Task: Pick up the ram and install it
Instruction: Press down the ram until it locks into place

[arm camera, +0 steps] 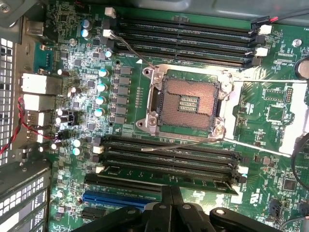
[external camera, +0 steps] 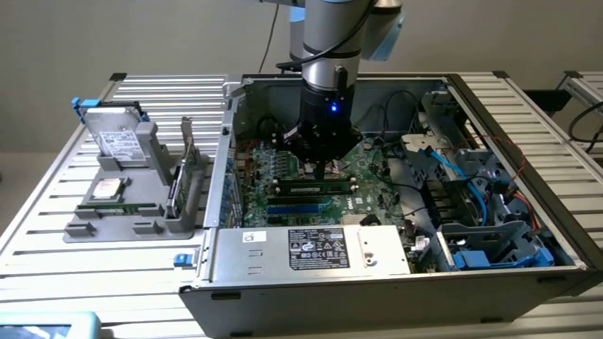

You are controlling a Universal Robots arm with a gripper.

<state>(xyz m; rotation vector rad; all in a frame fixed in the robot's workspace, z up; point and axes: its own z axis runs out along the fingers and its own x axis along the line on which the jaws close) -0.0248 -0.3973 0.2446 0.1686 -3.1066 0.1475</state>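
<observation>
Gripper (arm camera: 171,203) down inside the open case, black fingers pressed together, tips resting right over the ram (arm camera: 169,173), nothing clamped between them. The ram, a thin green stick with dark chips along it, lies seated lengthwise in one of the long black slot rails (arm camera: 169,157) just below the processor socket (arm camera: 188,104). From the exterior view it reads as a dark green strip (external camera: 315,188) directly beneath the gripper (external camera: 318,169). That socket is a square metal frame, coppery grid of contacts exposed, shiny lever wire crossing under it. Around it, the glossy green motherboard (arm camera: 270,145) bristles with silvery cylindrical capacitors. A blue plastic slot (arm camera: 120,197) sits near the fingers. Outside the grey steel case (external camera: 282,296), on the ribbed metal table (external camera: 85,261), a grey holder (external camera: 132,212) carries a hard drive (external camera: 118,138).
</observation>
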